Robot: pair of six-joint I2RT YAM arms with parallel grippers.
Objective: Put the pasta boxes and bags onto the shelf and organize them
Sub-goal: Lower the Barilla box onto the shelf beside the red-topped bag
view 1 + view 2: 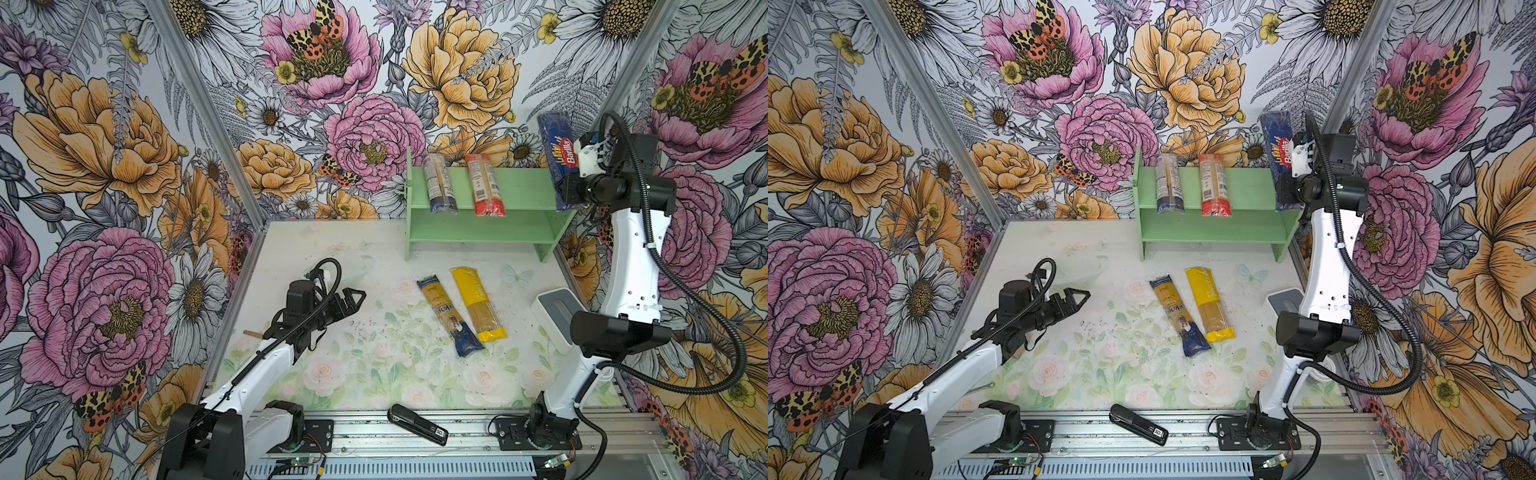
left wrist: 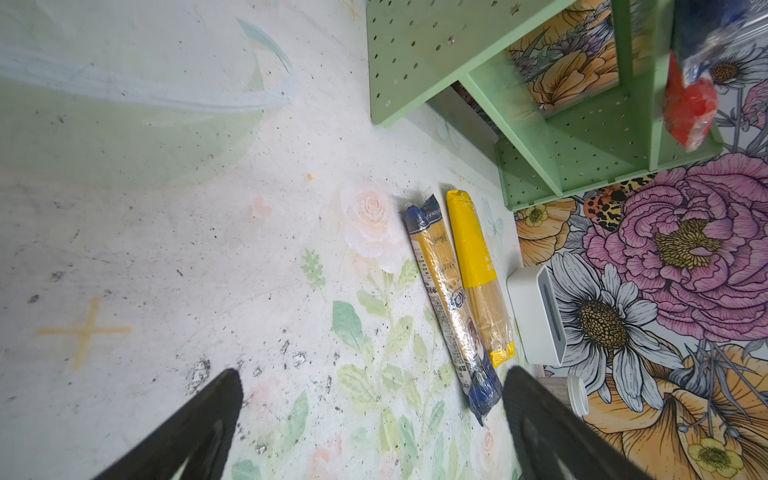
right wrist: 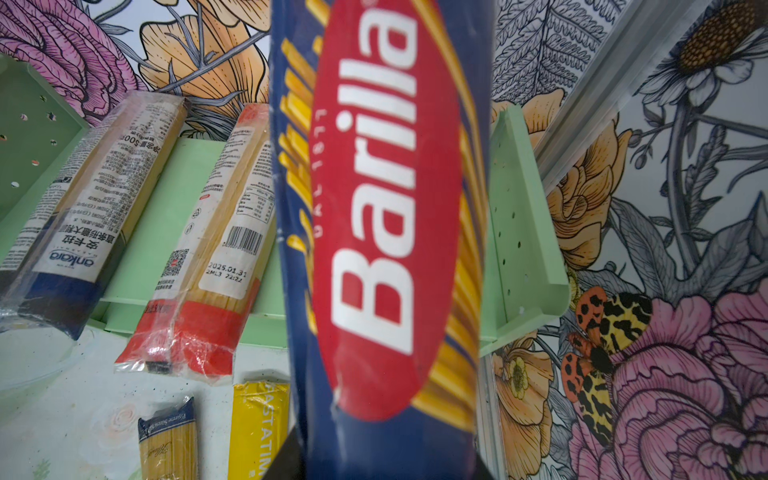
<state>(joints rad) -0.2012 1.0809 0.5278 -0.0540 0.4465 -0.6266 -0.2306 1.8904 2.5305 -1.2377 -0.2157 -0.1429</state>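
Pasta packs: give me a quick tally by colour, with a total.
Dark blue Barilla pack: 1
Red-ended clear pack: 1
Clear pack with dark-blue end: 1
Blue-gold pack: 1
Yellow pack: 1
Total: 5

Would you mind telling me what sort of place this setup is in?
Most likely a robot test cell staged as a pantry, not a real kitchen: two arms bolted to a metal rail, floral-papered panel walls boxing in the tabletop, and a small green shelf holding spaghetti packs.
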